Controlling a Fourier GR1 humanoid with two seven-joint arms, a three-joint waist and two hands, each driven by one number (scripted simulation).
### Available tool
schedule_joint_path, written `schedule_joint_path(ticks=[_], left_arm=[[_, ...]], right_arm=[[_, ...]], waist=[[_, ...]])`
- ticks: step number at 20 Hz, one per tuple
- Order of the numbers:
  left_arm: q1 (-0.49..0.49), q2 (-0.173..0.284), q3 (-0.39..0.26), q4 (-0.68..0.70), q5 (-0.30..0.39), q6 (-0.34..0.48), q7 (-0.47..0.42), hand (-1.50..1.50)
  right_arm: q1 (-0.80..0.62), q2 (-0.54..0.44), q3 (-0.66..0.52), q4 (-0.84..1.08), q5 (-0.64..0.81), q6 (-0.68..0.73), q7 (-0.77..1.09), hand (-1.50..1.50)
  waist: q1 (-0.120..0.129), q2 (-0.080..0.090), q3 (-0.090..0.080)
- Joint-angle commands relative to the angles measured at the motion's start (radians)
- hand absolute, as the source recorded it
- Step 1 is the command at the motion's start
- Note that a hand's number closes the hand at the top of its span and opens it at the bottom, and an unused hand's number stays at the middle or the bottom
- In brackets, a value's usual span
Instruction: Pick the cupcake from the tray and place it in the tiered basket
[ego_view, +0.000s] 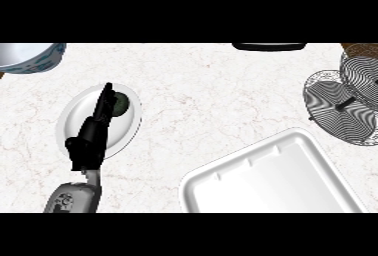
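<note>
Head view shows a white speckled counter (207, 90) from high above. Only one hand is in sight — the left hand (92, 137), black, at the end of a grey forearm (74, 197) that comes up from the bottom edge. Its fingers (105, 97) are straight and stretched out, pointing up the view and a little to the right. They hold nothing.

This hand lies over a white plate (74, 112) on the left side of the counter. Just beside the fingertips, on the plate, sits a small dark round thing (120, 103). It is partly hidden by the fingers, so what it is cannot be told, and no long side or pointing way can be made out.

A big white tray (295, 175) sits at the lower right, turned at a slant — no cupcake shows on it. Far to the right stands the wire tiered basket (343, 107). A blue-and-white bowl (26, 55) peeks in at the top left, and a dark thing (269, 46) at the top edge.
</note>
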Motion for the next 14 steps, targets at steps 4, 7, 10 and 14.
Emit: schedule_joint_path(ticks=[4,7,10,14], left_arm=[[0.007,0.001,0.002,0.022,-0.004,-0.008,-0.041,0.0],[-0.004,0.002,0.017,0.01,0.004,-0.008,-0.021,0.0],[0.067,0.0,-0.035,-0.075,-0.016,-0.023,0.014,0.0],[0.036,-0.025,-0.025,-0.011,-0.008,-0.013,-0.02,0.0]], right_arm=[[-0.255,0.007,0.057,0.144,-0.159,0.077,0.265,1.5],[-0.334,-0.031,0.12,0.211,-0.151,0.038,0.311,1.5],[-0.345,-0.029,0.206,0.281,-0.058,-0.082,0.269,1.5],[-0.335,-0.088,0.27,0.455,0.09,-0.235,0.103,1.5]], waist=[[0.013,0.003,0.001],[0.012,0.003,0.001],[0.019,0.005,0.002],[0.022,0.009,0.003]])
